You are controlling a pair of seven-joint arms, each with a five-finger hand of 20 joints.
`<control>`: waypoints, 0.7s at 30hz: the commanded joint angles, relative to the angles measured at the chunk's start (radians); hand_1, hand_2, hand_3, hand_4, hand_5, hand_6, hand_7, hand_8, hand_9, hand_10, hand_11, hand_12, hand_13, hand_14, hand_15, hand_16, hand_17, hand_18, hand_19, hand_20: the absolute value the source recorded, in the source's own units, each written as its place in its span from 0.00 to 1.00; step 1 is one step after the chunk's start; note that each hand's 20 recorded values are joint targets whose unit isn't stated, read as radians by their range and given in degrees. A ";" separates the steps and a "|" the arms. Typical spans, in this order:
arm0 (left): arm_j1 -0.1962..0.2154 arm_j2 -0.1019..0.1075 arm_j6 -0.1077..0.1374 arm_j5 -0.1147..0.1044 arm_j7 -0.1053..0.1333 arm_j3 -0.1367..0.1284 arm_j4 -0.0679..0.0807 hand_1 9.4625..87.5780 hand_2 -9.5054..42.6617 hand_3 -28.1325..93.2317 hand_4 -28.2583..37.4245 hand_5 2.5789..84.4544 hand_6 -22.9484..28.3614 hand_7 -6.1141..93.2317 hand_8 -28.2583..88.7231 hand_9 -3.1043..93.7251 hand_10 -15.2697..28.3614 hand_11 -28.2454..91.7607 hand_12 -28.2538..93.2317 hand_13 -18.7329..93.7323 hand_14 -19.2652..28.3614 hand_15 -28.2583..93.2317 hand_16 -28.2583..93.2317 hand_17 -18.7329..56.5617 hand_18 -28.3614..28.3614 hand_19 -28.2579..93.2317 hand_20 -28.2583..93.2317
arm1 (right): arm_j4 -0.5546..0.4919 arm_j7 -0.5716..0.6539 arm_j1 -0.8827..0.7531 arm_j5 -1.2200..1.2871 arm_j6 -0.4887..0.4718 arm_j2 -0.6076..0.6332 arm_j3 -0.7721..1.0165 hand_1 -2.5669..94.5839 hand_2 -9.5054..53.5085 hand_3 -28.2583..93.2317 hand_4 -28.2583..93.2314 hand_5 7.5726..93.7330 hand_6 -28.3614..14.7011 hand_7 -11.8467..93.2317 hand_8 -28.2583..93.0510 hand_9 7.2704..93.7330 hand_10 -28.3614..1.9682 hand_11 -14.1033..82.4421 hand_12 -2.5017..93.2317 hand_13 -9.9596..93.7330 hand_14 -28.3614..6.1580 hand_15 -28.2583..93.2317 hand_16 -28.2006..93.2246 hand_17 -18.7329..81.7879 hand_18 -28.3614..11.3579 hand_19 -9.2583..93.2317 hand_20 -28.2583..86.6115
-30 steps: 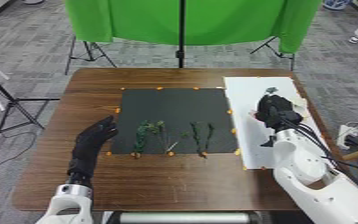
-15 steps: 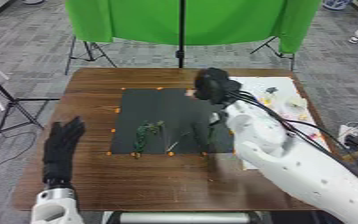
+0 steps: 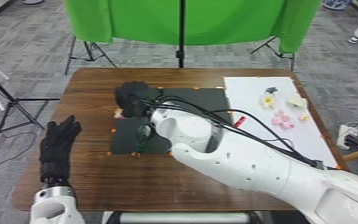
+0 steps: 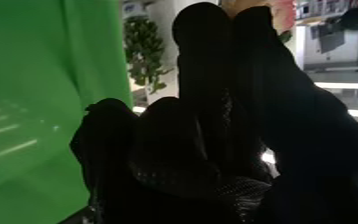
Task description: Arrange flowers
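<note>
Right robot hand (image 3: 134,94) pinching pink flower (image 3: 119,114), black mat's (image 3: 202,96) 9 o'clock edge. Green stem (image 3: 143,137) lies 12-to-6 o'clock. Left robot hand (image 3: 58,145) released.

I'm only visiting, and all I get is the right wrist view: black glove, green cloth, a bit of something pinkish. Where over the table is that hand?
Observer: In the head view, the right hand is over the far left corner of the dark mat.

Visitor: And the other hand, is it helping?

Observer: It doesn't look like it. The left hand is at the table's left side, beside the mat and apart from the right hand.

Visitor: Are there more flowers around?

Observer: Yes, on the white sheet at the right side of the table, including a pink flower.
</note>
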 commanded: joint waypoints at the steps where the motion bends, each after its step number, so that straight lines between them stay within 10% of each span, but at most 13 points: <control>1: 0.000 0.002 -0.021 -0.006 0.001 0.021 0.011 0.13 0.77 0.66 0.00 0.52 0.59 0.14 0.18 0.45 0.68 0.38 0.29 0.43 0.70 0.41 0.20 0.33 0.67 0.31 0.38 | 0.070 0.000 -0.017 -0.023 -0.057 -0.035 -0.019 0.61 0.00 0.72 0.09 0.84 0.73 0.37 0.30 0.95 0.63 0.32 0.54 0.95 0.76 0.82 0.53 0.88 0.44 1.00 0.86; 21: -0.002 -0.004 -0.032 -0.004 -0.012 0.028 0.014 0.10 0.68 0.69 0.00 0.51 0.59 0.14 0.19 0.45 0.68 0.39 0.30 0.43 0.71 0.42 0.20 0.32 0.68 0.32 0.38 | 0.082 0.012 -0.045 -0.029 -0.160 -0.022 0.025 0.47 0.00 0.79 0.07 0.72 0.71 0.30 0.21 0.85 0.55 0.49 0.37 0.94 0.74 0.81 0.54 0.86 0.43 1.00 0.85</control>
